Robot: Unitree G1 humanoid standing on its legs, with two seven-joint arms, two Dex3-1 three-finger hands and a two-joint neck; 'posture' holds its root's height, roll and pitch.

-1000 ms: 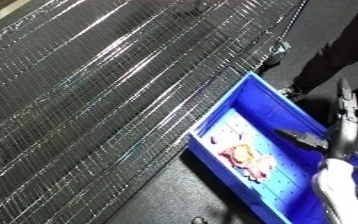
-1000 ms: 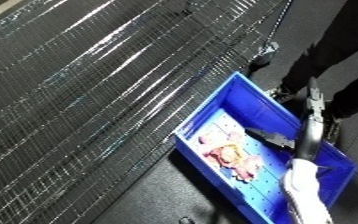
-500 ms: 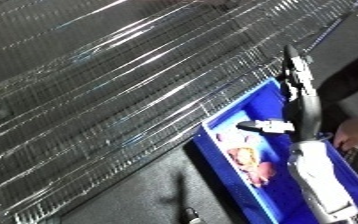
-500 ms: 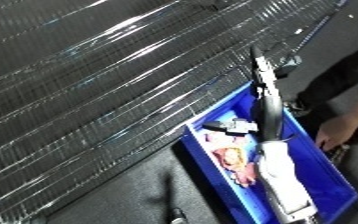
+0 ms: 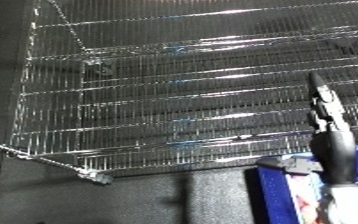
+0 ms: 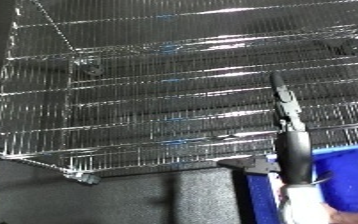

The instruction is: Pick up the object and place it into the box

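Observation:
My right hand (image 5: 332, 150) is raised edge-on in front of the wire rack, fingers straight and pointing up, thumb sticking out to the left; it is open and holds nothing. Below it, the blue bin (image 6: 351, 179) shows only partly at the lower right corner. A pinkish object (image 5: 305, 206) lies inside the bin, mostly hidden by my white forearm (image 6: 302, 206). My left hand shows in no view.
A chrome wire shelf rack (image 5: 184, 100) fills most of the view, its near corner post foot (image 5: 94, 176) at the lower left. Dark grey floor (image 5: 158, 200) lies below the rack's front edge.
The camera has swung, so the rack now fills the picture and the bin has slid to the lower right corner. My right hand stays raised over the bin, fingers straight.

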